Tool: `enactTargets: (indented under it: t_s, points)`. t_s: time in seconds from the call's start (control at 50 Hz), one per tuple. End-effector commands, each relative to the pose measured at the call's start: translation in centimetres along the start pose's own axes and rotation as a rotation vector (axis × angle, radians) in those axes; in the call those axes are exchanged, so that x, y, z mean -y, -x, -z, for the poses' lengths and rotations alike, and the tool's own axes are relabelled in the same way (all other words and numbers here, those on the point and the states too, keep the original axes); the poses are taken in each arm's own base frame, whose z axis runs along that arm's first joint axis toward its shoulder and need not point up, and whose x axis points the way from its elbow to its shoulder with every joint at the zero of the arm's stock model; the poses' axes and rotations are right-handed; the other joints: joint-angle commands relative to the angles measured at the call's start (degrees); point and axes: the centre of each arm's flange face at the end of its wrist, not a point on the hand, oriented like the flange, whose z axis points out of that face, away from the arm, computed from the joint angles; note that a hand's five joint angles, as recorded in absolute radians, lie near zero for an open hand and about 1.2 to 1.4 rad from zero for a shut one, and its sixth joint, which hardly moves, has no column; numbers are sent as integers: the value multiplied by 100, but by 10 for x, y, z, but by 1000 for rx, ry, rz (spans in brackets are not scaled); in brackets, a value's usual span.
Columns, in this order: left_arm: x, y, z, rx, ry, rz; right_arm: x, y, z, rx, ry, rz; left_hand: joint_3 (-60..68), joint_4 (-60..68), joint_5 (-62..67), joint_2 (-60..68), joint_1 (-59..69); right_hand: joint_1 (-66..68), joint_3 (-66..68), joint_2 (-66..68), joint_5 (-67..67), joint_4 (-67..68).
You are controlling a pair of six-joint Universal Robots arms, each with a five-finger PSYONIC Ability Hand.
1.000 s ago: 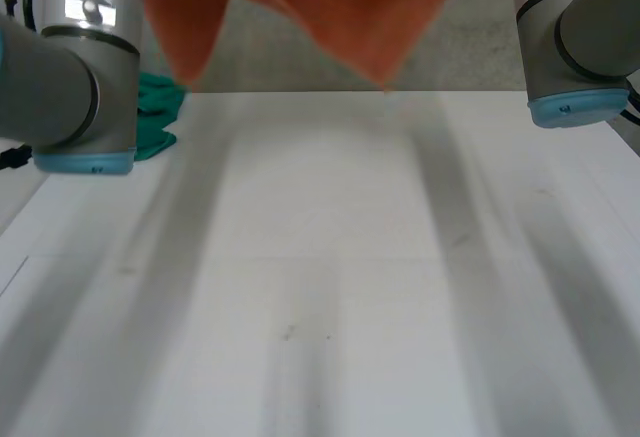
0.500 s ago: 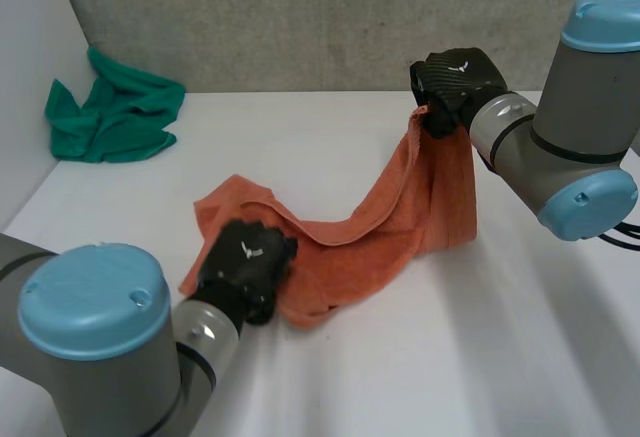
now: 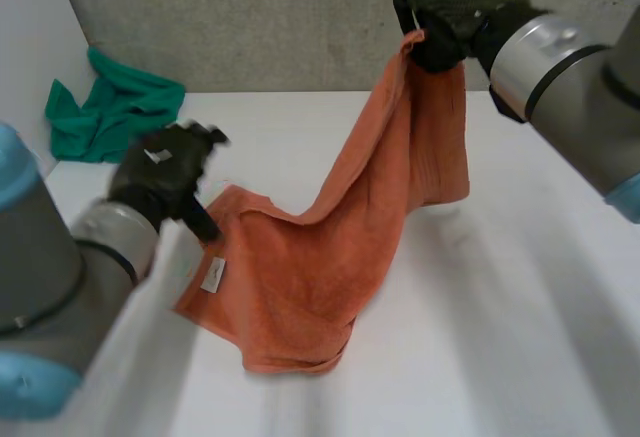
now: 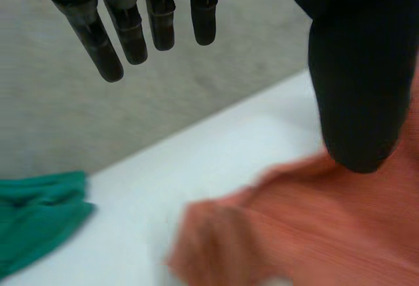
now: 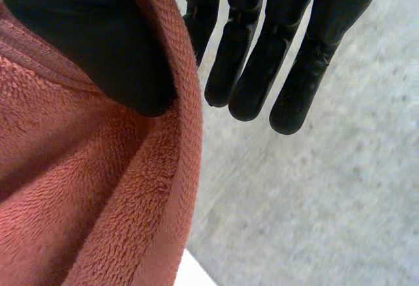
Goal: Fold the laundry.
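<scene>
Towel (image 3: pixel 300 287) (soft, light) is hanging from the right hand (image 3: pixel 450 7), fingers pinching it, onto the tabletop (image 3: pixel 520 337); the left hand (image 3: pixel 160 172), fingers straight and empty, is hovering by its tagged corner, the likely hold.

Orange towel (image 3: pixel 300 287), one corner raised high, lower end lying rumpled

Head camera overlooks table (image 3: pixel 480 337); close wrist cameras share towel (image 3: pixel 300 287).
</scene>
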Motion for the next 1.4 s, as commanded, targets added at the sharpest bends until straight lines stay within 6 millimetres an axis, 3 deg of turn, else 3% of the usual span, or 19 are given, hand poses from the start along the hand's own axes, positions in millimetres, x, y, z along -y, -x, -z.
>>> enactTargets:
  t_s: [0.02, 0.22, 0.38, 0.5, 0.56, 0.64, 0.78, 0.92, 1.0, 1.06, 1.08, 1.18, 1.22, 1.24, 1.26, 1.28, 1.3, 1.34, 1.4]
  points:
    - [-2, 32, -44, -42, -41, 15, 46, 2, 23, 18, -106, -27, -55, -32, 22, -62, -91, 2326, 1257, 1288, 1301, 1180]
    - [-49, 31, -96, -179, 60, 41, 95, 1, 52, 43, -233, -37, -38, -15, 38, -45, -75, 2326, 1257, 1288, 1301, 1180]
    - [-75, 19, -108, -299, 120, 61, 108, -1, 60, 27, -266, -28, 580, 603, 657, 573, 544, 2326, 1257, 1288, 1301, 1180]
    - [-78, 13, -112, -360, 113, 67, 103, -4, 58, 21, -245, -28, 2383, 2406, 2460, 2376, 2347, 2326, 1257, 1288, 1301, 1180]
    - [-76, 10, -118, -369, 97, 64, 99, -4, 58, 24, -229, -33, 2200, 2223, 2277, 2193, 2164, 2326, 1257, 1288, 1301, 1180]
    - [-68, 7, -127, -374, 57, 55, 98, -3, 59, 27, -220, -30, 1057, 1080, 1133, 1050, 1021, 2326, 1257, 1288, 1301, 1180]
    - [-57, -3, -127, -399, 24, 45, 99, -4, 60, 27, -220, -26, 1038, 1061, 1115, 1031, 1002, 2326, 1257, 1288, 1301, 1180]
    - [-71, -18, -124, -456, 53, 49, 100, -5, 60, 24, -218, -27, 1206, 1229, 1283, 1199, 1170, 2326, 1257, 1288, 1301, 1180]
    - [-89, -27, -130, -479, 85, 50, 101, -5, 60, 24, -220, -26, 2210, 2233, 2287, 2203, 2174, 2326, 1257, 1288, 1301, 1180]
    - [-87, -25, -137, -456, 70, 46, 99, -4, 60, 25, -212, -28, 4731, 4754, 4808, 4724, 4695, 2326, 1257, 1288, 1301, 1180]
    - [-83, -19, -142, -422, 56, 44, 98, -4, 60, 25, -206, -30, 6188, 6211, 6264, 6181, 6151, 2326, 1257, 1288, 1301, 1180]
    - [-55, 10, -156, -203, -44, 5, 87, -3, 59, 28, -148, -45, 6469, 6493, 6546, 6462, 6433, 2326, 1257, 1288, 1301, 1180]
    - [-27, 28, -156, -111, -149, -20, 72, -7, 54, 17, -80, -61, 6469, 6493, 6546, 6462, 6433, 2326, 1257, 1288, 1301, 1180]
    - [-17, 32, -155, -96, -184, -27, 62, -10, 50, 11, -40, -67, 6469, 6493, 6546, 6462, 6433, 2326, 1257, 1288, 1301, 1180]
    - [-9, 35, -153, -86, -213, -35, 34, -18, 41, -4, 71, -87, 6469, 6493, 6546, 6462, 6433, 2326, 1257, 1288, 1301, 1180]
    - [6, 37, -146, -82, -267, -52, 28, -19, 39, -6, 93, -89, 6469, 6493, 6546, 6462, 6433, 2326, 1257, 1288, 1301, 1180]
    - [8, 37, -144, -82, -271, -54, 9, -19, 34, 4, 171, -92, 6469, 6493, 6546, 6462, 6433, 2326, 1257, 1288, 1301, 1180]
    - [16, 36, -136, -95, -292, -65, -3, -18, 32, 14, 218, -83, 6469, 6493, 6546, 6462, 6433, 2326, 1257, 1288, 1301, 1180]
    - [17, 33, -129, -127, -294, -72, -45, -11, 20, 48, 349, -38, 6469, 6493, 6546, 6462, 6433, 2326, 1257, 1288, 1301, 1180]
